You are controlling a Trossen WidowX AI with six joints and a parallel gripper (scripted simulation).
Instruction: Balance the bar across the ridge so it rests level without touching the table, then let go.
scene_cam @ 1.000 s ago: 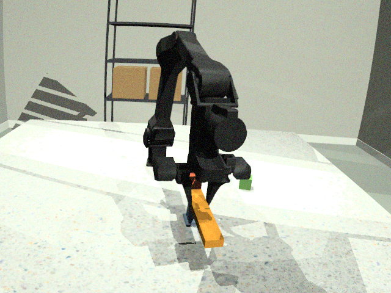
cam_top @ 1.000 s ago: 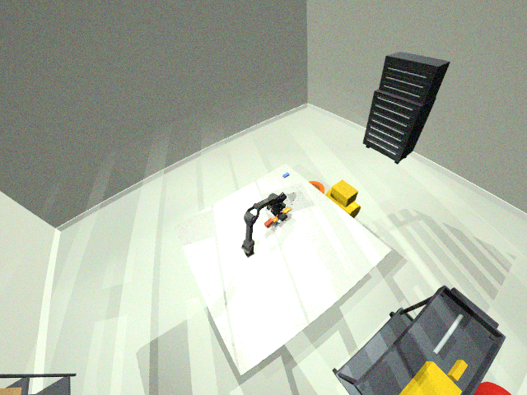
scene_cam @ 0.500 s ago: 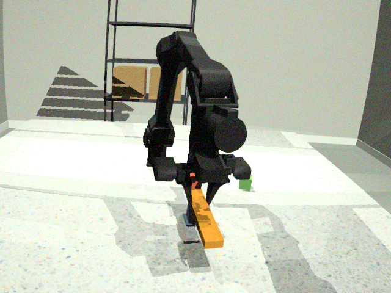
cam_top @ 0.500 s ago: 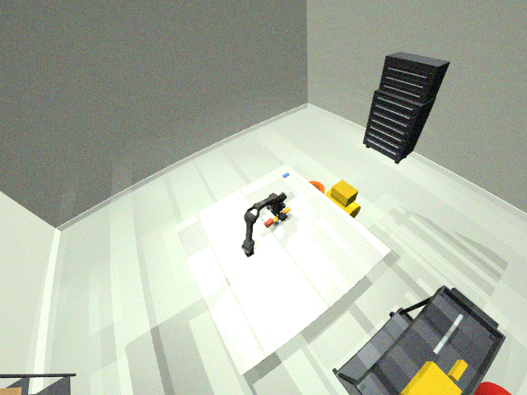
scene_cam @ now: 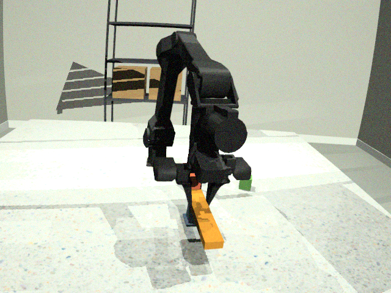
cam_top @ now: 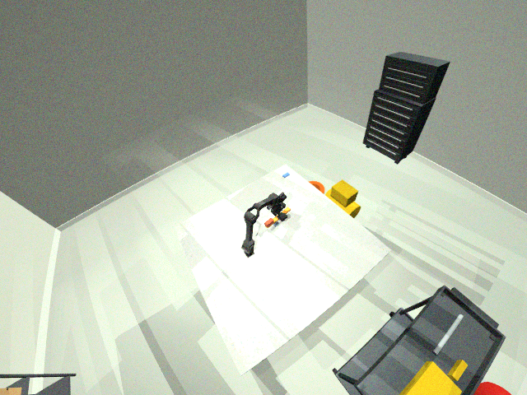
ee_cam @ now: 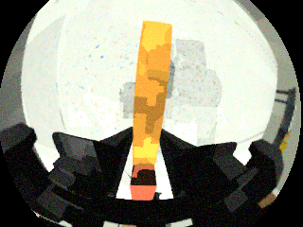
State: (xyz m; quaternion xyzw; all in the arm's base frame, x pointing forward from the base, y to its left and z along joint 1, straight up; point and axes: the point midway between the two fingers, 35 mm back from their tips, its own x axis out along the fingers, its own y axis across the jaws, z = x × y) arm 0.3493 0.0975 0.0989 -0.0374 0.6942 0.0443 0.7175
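The black parallel-jaw gripper (scene_cam: 201,192) is clamped on the long orange rectangular bar with a red end (scene_cam: 205,220), and it grips near the middle rather than at that red end. In the exterior view the bar runs out from between the black fingers (scene_cam: 212,193) toward the camera, its far orange end looking lower than the gripped end only because it points this way; the bar is about level. The wrist view says the same: the bar (ee_cam: 151,101) shoots straight ahead from the jaws, with the red tip (ee_cam: 143,185) well back behind them.

Just below the gripper and a little to the side of the bar sits a small dark blue-grey ridge (scene_cam: 189,219); only a sliver of it shows, and I cannot tell whether the bar touches it. A small green cube (scene_cam: 245,183) sits off to one side of the gripper, apart from the action.

So we are in the placing step: bar carried, not yet balanced. The next move, as I judge it, calls for bringing the bar's balance point over the ridge, keeping it level, lowering gently, and only then parting the fingers. The grip near the middle makes that easier.
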